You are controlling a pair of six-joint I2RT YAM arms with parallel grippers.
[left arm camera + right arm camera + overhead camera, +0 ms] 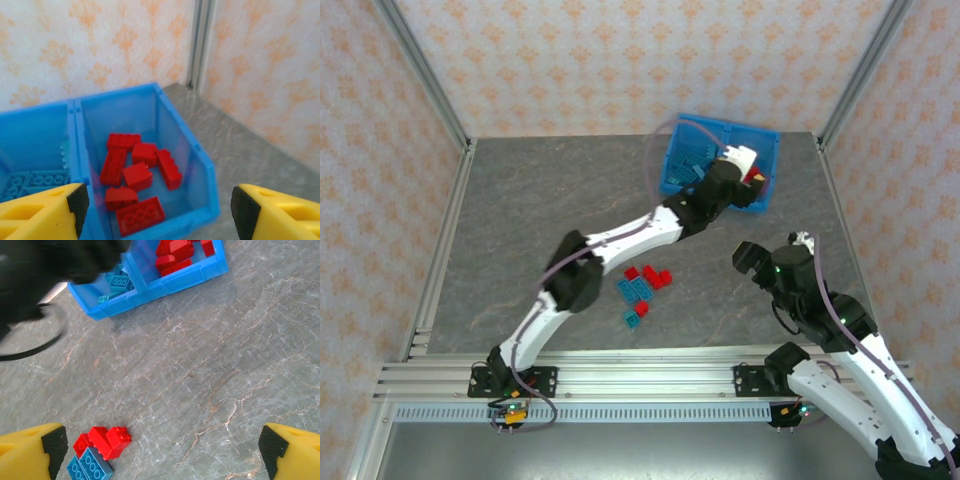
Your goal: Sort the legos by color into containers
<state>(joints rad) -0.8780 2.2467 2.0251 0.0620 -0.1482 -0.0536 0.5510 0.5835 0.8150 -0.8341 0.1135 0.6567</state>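
Red legos [137, 176] lie heaped in one compartment of the bin [200, 152], directly below the left gripper [157, 205]. Its jaws stand wide apart and hold nothing. Light blue legos [35, 181] sit in the neighbouring compartment, past the divider and beside one yellow finger. The right gripper [160, 445] hovers over the table [210, 355], jaws spread fully and empty. A loose cluster [97, 450] of red and blue bricks lies near one finger, apparently not touching it.

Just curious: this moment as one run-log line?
left gripper open above red legos in bin | right gripper open | loose legos on table
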